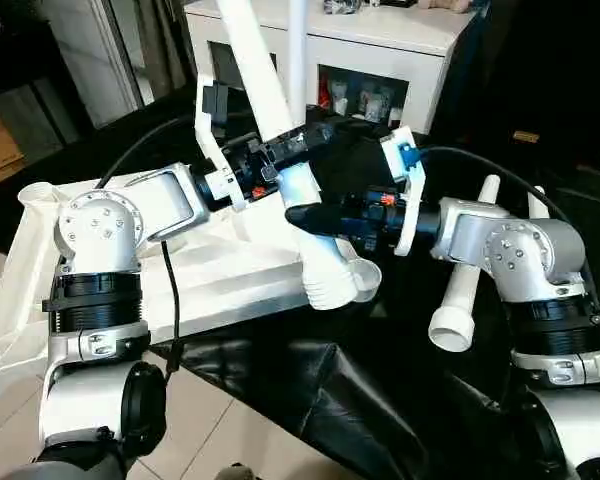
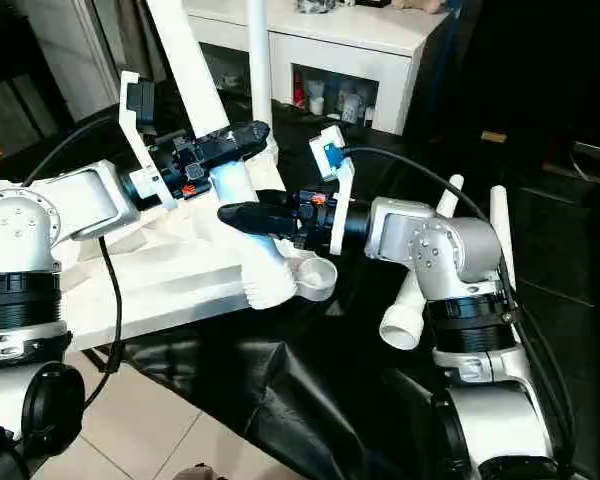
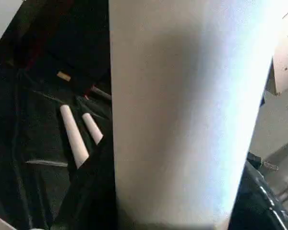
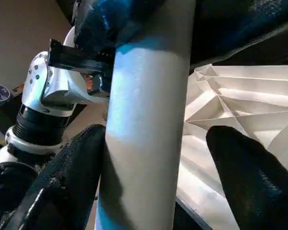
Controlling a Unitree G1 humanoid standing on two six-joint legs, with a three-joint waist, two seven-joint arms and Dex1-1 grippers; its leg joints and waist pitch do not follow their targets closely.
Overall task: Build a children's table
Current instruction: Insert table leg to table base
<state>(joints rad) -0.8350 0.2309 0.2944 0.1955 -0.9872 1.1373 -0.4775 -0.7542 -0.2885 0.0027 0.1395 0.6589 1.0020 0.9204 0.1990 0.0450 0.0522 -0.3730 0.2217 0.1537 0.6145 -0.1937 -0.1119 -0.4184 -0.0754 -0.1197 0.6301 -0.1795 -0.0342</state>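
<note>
**Mia:** Children's table (image 1: 210, 280) parts lie on the black sheet (image 1: 380, 400). On the left, the white top rests upside down, ribs up. It looks light and stiff, I think.

**Ben:** And the leg (image 1: 270, 110) in the middle?

**Mia:** It leans, with its low end by the round socket (image 1: 360, 280) at the top's near right corner. The left gripper (image 1: 295, 140) pinches it higher up. The right gripper (image 1: 315, 215) has its fingers spread around it lower down.

**Ben:** Slippery?

**Mia:** Probably, it's smooth. Hold it low. Two spare legs (image 1: 470, 290) lie on the right.
</note>
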